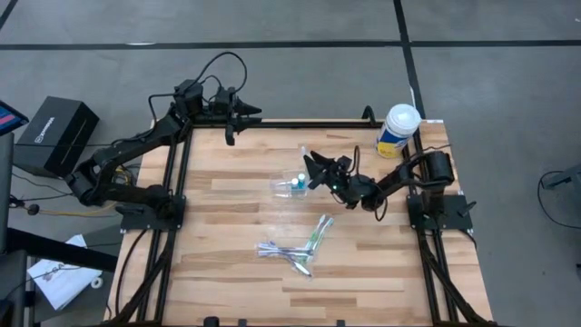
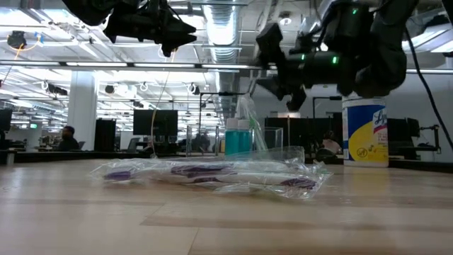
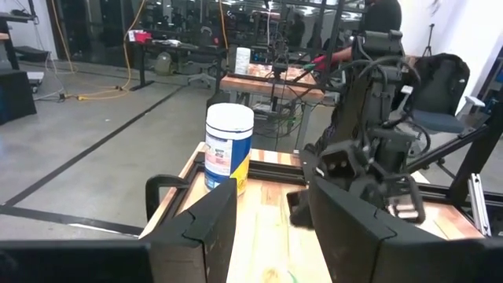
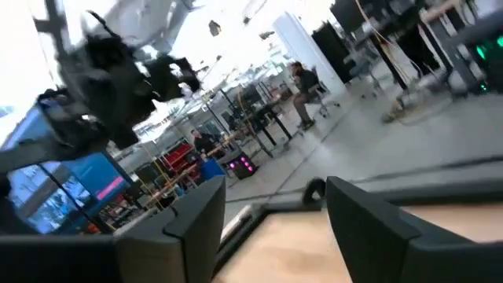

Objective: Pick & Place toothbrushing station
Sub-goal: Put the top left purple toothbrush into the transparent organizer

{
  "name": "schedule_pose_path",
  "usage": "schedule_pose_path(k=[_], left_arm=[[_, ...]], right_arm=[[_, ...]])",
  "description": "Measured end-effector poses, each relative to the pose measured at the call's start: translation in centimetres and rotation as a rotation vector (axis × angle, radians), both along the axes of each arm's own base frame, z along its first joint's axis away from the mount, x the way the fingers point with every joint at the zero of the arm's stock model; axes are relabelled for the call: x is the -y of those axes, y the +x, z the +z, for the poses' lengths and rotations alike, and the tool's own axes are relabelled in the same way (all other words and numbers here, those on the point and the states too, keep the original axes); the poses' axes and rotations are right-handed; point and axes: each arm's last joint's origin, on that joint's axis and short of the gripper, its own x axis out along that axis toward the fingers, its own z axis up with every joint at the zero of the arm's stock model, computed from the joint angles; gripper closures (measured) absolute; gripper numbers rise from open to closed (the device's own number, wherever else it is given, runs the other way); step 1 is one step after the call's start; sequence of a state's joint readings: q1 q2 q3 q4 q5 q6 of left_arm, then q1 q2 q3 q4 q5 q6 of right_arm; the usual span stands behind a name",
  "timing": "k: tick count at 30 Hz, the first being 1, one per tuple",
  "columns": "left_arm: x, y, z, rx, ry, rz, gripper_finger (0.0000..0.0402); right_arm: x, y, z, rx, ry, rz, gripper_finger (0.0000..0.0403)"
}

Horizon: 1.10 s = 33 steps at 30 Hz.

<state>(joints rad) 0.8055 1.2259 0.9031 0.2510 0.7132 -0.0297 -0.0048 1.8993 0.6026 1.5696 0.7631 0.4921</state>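
Note:
A small clear cup stands on the wooden table near its middle, with blue white-capped tubes upright in it. Green toothbrushes and purple-white ones lie flat in clear wrappers nearer the front edge. My right gripper hovers just right of the cup and above it. It is open, and nothing shows between its fingers in the right wrist view. My left gripper hangs high over the table's far left edge, open and empty.
A white-lidded yellow-and-blue canister stands at the table's far right corner, behind the right arm. A black box sits on the floor left of the table. Bare wood lies along the table's left side and front.

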Motion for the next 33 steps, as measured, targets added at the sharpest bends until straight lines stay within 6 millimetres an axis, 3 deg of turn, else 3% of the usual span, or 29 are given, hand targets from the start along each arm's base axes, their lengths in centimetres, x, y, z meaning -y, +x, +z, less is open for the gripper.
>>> schedule_pose_path(k=[7,15,27,30,33], left_arm=[[0.0,0.0,0.0,0.0,-0.001,-0.006,0.0247],[0.8,0.0,1.1,0.075,-0.108,-0.14,0.0247],[4.7,-0.5,6.5,0.224,-0.238,-0.307,0.0247],[5.6,-0.8,7.6,0.234,-0.235,-0.313,0.0247],[6.3,-0.9,8.6,0.268,-0.208,-0.295,0.0247]], right_arm=[[-0.7,-1.5,5.4,0.072,-0.112,-0.02,0.0214],[-1.8,-5.7,15.8,0.266,-0.287,0.012,0.0223],[-3.6,-10.2,33.4,-0.209,-0.37,0.175,0.0223],[-3.8,-11.3,36.5,-0.245,-0.435,0.182,0.0223],[-4.1,-12.0,37.9,-0.31,-0.49,0.19,0.0223]])
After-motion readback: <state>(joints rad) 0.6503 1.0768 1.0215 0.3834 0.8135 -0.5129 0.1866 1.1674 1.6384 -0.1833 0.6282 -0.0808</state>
